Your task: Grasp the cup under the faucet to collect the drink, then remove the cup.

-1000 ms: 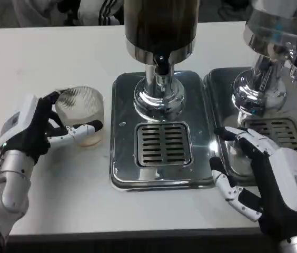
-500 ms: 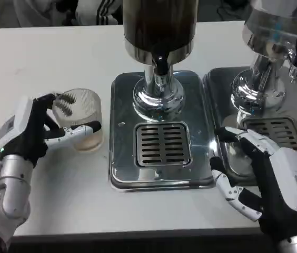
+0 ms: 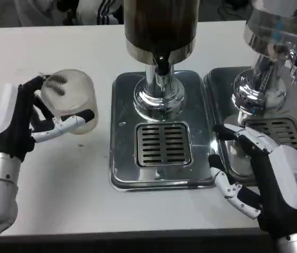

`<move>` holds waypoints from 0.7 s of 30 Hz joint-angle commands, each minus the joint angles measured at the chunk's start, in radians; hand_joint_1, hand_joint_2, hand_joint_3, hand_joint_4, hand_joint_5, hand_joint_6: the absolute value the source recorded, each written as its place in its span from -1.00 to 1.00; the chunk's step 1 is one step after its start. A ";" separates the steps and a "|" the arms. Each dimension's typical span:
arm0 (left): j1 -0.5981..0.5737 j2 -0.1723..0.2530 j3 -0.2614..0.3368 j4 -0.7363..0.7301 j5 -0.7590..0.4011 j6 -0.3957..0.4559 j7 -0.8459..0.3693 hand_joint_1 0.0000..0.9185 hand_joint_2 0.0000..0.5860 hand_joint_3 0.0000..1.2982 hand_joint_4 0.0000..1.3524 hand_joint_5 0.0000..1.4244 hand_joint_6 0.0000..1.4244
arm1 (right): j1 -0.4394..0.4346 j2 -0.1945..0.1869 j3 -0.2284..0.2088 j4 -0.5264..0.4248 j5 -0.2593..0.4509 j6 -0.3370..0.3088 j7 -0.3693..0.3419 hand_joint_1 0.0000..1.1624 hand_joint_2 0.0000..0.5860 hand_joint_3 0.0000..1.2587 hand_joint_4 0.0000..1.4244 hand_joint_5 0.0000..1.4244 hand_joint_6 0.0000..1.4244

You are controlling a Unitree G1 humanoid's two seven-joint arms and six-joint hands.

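Note:
My left hand (image 3: 19, 121) grips a clear ribbed cup (image 3: 69, 100) at the left of the table, lifted and tilted, with fingers wrapped around its side. The cup is well left of the dark drink dispenser (image 3: 160, 26), whose black faucet (image 3: 160, 64) hangs above a slotted drip grate (image 3: 163, 143) on a shiny metal tray (image 3: 125, 174). My right hand (image 3: 267, 176) rests with fingers spread at the tray's right edge, holding nothing.
A second silver dispenser (image 3: 267, 58) with its own drip tray (image 3: 290, 132) stands at the right, close behind my right hand. White tabletop (image 3: 64, 195) lies in front of the cup and tray.
My left hand has raised the cup off the table and drawn it left and up, tilting it. The right hand has hardly moved.

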 commanded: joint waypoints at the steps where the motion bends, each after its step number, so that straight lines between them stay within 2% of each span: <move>1: 0.008 0.002 -0.024 -0.034 0.013 -0.055 -0.004 0.28 -0.75 -0.11 -0.07 0.29 0.64 | -0.017 0.003 -0.002 0.019 0.011 -0.025 -0.009 -0.22 0.48 -0.47 -0.49 -0.71 -0.77; 8: -0.016 -0.051 -0.090 -0.053 0.059 -0.053 -0.028 0.28 -0.75 -0.11 -0.07 0.29 0.64 | -0.033 0.011 -0.004 0.042 0.014 -0.037 -0.020 -0.22 0.48 -0.46 -0.49 -0.71 -0.77; 13: -0.050 -0.089 -0.111 -0.044 0.074 -0.040 -0.065 0.28 -0.75 -0.10 -0.07 0.29 0.64 | -0.006 0.019 -0.004 0.029 0.006 -0.034 -0.039 -0.22 0.48 -0.46 -0.49 -0.71 -0.77; 21: -0.087 -0.126 -0.126 -0.024 0.065 -0.010 -0.115 0.27 -0.76 -0.09 -0.07 0.29 0.64 | 0.020 0.029 -0.008 0.012 -0.003 -0.027 -0.050 -0.22 0.48 -0.46 -0.49 -0.71 -0.77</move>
